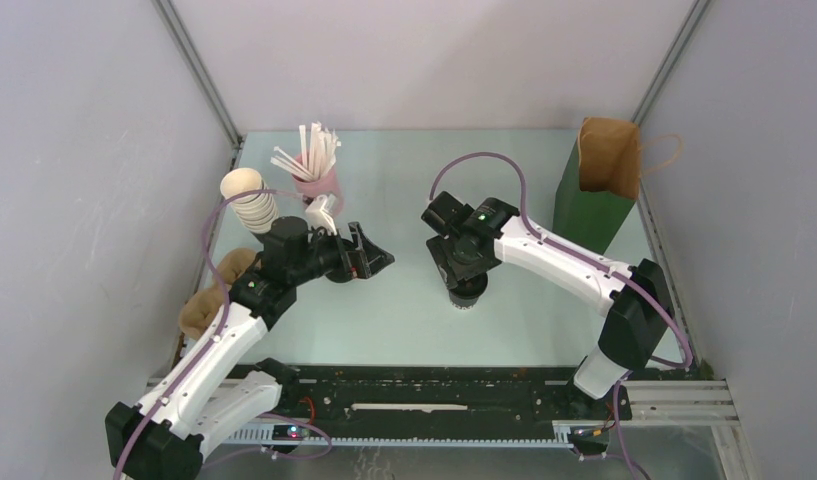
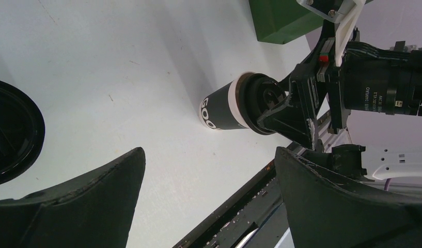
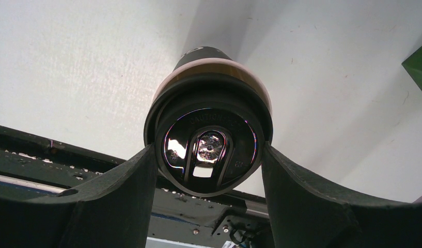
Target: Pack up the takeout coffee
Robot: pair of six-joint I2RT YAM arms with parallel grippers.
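Note:
The takeout coffee [image 1: 467, 293], a small dark cup with a black lid, stands on the table near the middle. My right gripper [image 1: 465, 268] is above it, and both fingers press the sides of the lid [image 3: 208, 139]. The cup also shows in the left wrist view [image 2: 227, 108], upright on the table with the right fingers around its lid. My left gripper [image 1: 372, 256] is open and empty, to the left of the cup; its fingers [image 2: 95, 191] frame bare table. The tall green paper bag [image 1: 596, 195] stands open at the back right.
A stack of lidless cups [image 1: 249, 200] and a pink cup of white stirrers [image 1: 316, 165] stand at the back left. Black lids [image 2: 12, 134] sit under my left gripper. Brown sleeves [image 1: 209, 300] lie at the left edge. A black rail [image 1: 434, 400] runs along the front.

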